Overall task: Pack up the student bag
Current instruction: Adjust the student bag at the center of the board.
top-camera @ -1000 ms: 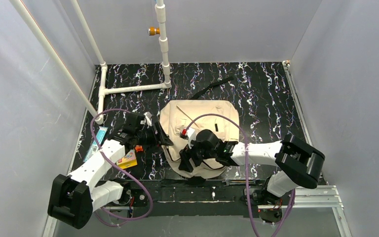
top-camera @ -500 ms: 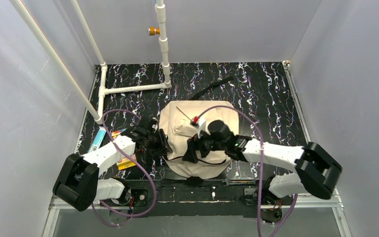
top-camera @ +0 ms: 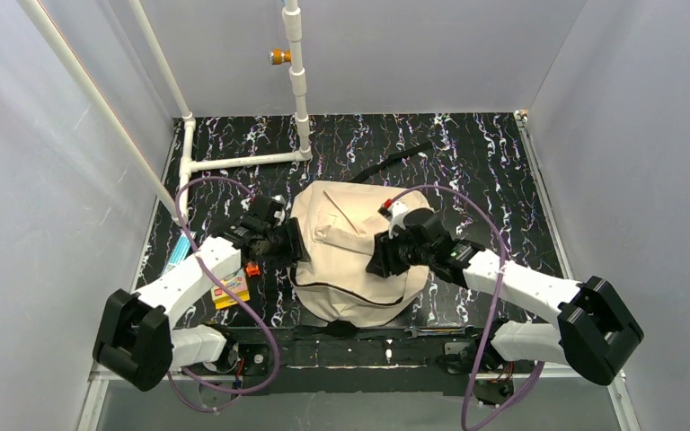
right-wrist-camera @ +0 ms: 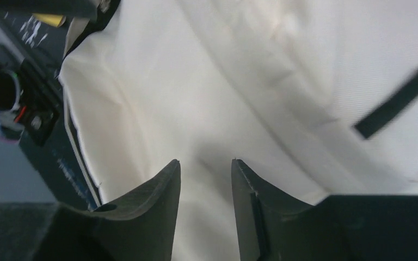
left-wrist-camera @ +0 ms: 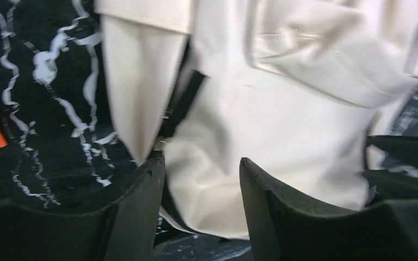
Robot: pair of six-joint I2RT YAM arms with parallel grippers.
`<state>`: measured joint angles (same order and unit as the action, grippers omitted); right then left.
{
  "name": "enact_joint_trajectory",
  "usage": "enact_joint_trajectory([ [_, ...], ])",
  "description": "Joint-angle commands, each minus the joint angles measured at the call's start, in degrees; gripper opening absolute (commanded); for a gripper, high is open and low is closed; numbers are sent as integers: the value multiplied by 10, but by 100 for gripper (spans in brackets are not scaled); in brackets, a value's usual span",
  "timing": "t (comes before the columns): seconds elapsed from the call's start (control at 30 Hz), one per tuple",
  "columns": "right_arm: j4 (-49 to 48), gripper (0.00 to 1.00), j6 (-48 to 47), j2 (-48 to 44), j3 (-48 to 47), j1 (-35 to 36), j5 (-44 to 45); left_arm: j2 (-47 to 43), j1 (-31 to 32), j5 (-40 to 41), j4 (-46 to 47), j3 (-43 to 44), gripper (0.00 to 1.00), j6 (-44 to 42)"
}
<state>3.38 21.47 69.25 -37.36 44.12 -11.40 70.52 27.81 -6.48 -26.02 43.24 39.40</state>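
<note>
Seen from above, the student bag [top-camera: 350, 269], a puffy beige backpack, lies in the middle of my black marbled table [top-camera: 494, 180], its rounded end close to the near edge.

My left gripper [top-camera: 295, 244] is at the bag's left side. In the wrist view its fingers [left-wrist-camera: 141, 201] stand on either side of the beige cloth beside a black zip. The cloth lies below them and is not clamped.

My right gripper [top-camera: 379, 256] is on the bag's right half, its fingers still apart above cloth whose creases show in the gap.

Bare tabletop shows to the right of the bag and beyond it, up to the grey walls [top-camera: 629, 135]. A black strap [top-camera: 391, 158] trails from the bag's far end. A white pipe frame [top-camera: 243, 161] takes the far left corner.

A yellow box [top-camera: 232, 290] and a blue pen-like item [top-camera: 177, 253] lie by my left arm. The bag's inside is hidden.
</note>
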Motion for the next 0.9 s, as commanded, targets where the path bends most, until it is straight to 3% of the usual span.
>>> enact_joint_trajectory([
  [0.0, -79, 47, 9, -25, 32, 64, -69, -57, -2, -103, -2, 37, 54, -21],
  [0.1, -63, 50, 7, -32, 18, 78, -11, -80, 5, -200, 60, 29, 56, 20],
  [0.2, -15, 53, 9, -34, -6, 60, 79, -89, 39, -248, 134, 7, 56, 81],
  [0.43, 58, 77, 10, -12, -104, -45, 170, -12, 125, -198, 203, -22, 52, 131],
  [0.63, 132, 75, 1, 82, -189, -95, 171, 62, 144, -152, 249, -88, 52, 143],
  [0.87, 154, 60, 23, 164, -217, -108, 135, 106, 148, -145, 278, -117, 52, 136],
])
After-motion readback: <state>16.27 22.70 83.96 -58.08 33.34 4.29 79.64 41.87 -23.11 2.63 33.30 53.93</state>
